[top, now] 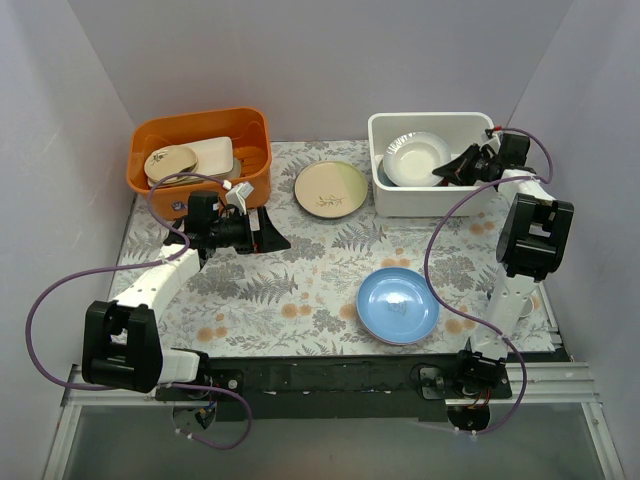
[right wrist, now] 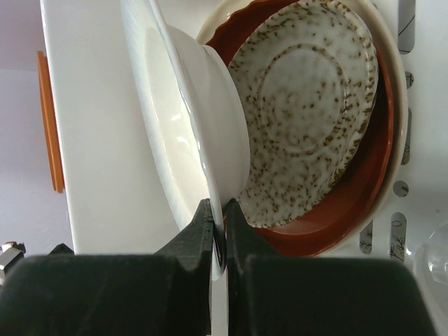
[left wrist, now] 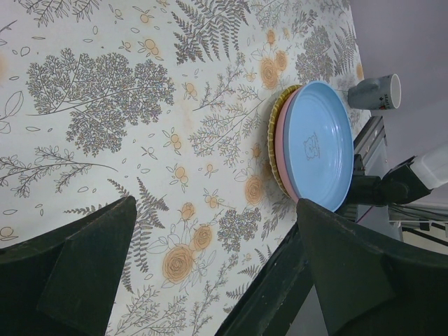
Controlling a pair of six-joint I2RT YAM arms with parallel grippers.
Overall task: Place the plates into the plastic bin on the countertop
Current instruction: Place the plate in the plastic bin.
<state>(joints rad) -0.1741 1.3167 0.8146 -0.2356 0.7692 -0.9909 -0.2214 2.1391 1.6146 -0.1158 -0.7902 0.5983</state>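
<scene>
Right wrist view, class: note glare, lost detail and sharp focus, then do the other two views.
Right wrist view: glare streaks the rim of the white plate pinched in the right pincer, whose dark fingers lose detail; the speckled plate is sharp. Left wrist view: the countertop pattern is crisp, the open left pincer near-black. Top external view: even light, faint shadow beneath the blue plate.

From my left pincer (left wrist: 215,206), bare desk (top: 300,290) lies open toward 4 o'clock, up to the blue stack (top: 398,305); the tub (top: 200,150) blocks 11, a cream plate (top: 330,188) 2. My right pincer (right wrist: 219,210), pinching a white plate (right wrist: 210,119), is crowded by the bin's (top: 430,200) other plates (right wrist: 308,112).
</scene>
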